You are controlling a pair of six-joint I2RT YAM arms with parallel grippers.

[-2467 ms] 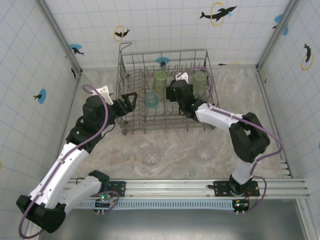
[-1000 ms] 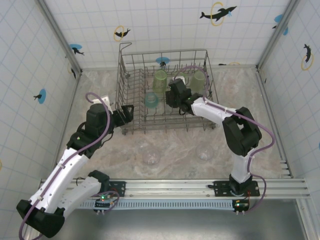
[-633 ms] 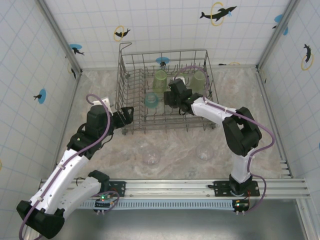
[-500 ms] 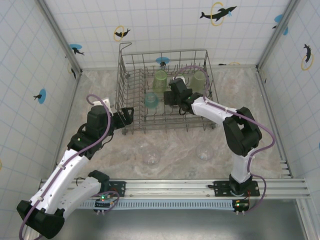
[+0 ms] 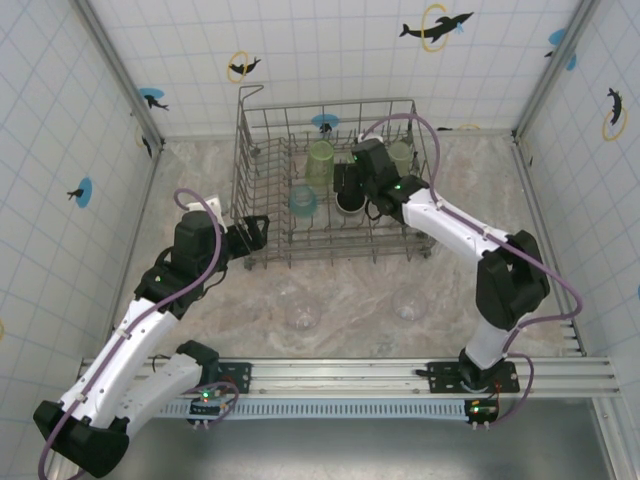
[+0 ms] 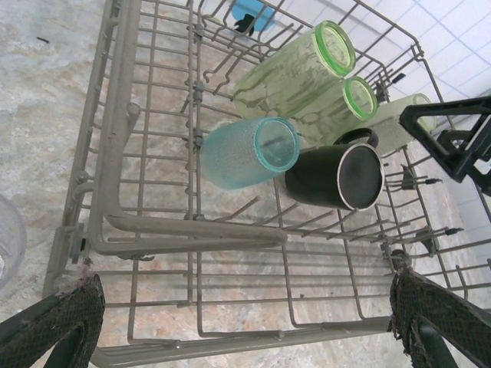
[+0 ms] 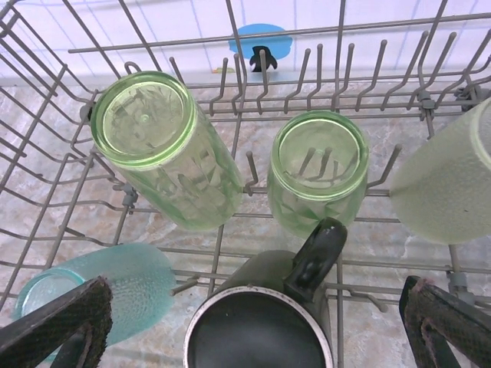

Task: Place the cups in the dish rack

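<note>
The grey wire dish rack (image 5: pixel 330 256) stands at the back of the table. Inside it lie two light-green tumblers (image 7: pixel 157 146) (image 7: pixel 318 169), a frosted pale one (image 7: pixel 453 176), a teal cup (image 7: pixel 100 291) and the black mug (image 7: pixel 268 322) with its handle up. My right gripper (image 5: pixel 342 183) hangs open just above the mug (image 5: pixel 350 203), touching nothing. My left gripper (image 5: pixel 258 230) is open at the rack's front left corner, outside the wires (image 6: pixel 123 115). From there the teal cup (image 6: pixel 249 151) and black mug (image 6: pixel 337 176) lie side by side.
Two clear cups (image 5: pixel 302 310) (image 5: pixel 408 303) stand on the marble table in front of the rack. One clear cup edge (image 6: pixel 8 245) lies to the right of my left gripper. Tiled walls close in the back and both sides.
My right gripper has let go of the black mug and lifted a little; the mug now lies in the rack. The left arm has hardly moved in the last second.
</note>
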